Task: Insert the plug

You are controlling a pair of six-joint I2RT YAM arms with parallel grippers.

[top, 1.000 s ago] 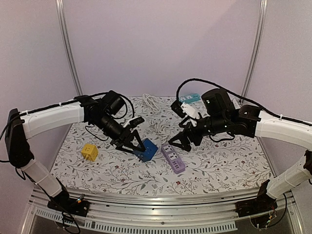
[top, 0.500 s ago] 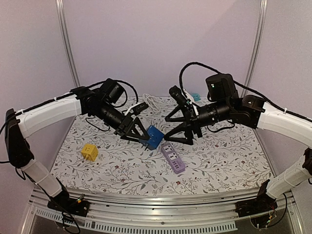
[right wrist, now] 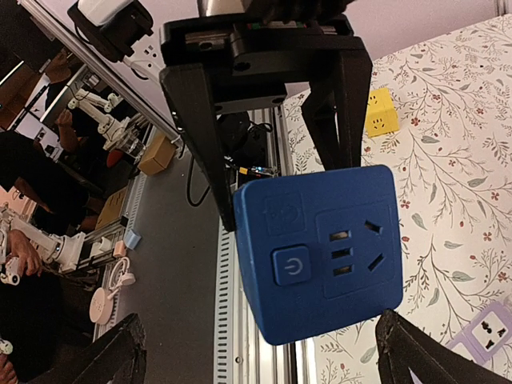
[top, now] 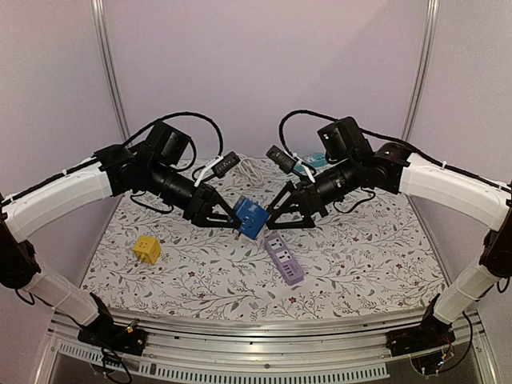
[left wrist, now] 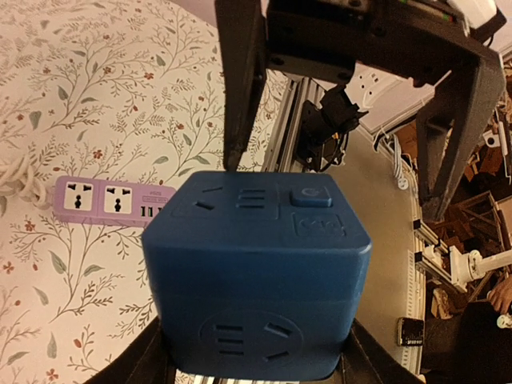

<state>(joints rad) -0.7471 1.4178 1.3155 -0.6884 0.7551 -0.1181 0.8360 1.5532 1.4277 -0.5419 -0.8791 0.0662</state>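
Top external: left gripper opposite right gripper.

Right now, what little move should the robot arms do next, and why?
Probably ease the open right gripper forward around the blue plastic cube socket. The left gripper holds it up in the air, and the right fingers are spread wide just short of it.

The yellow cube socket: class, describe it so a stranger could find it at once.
Start at the floral table, then look to its left side. A small yellow cube socket sits there alone. Its only lookalike, the blue cube socket, is held up off the table by the left gripper.
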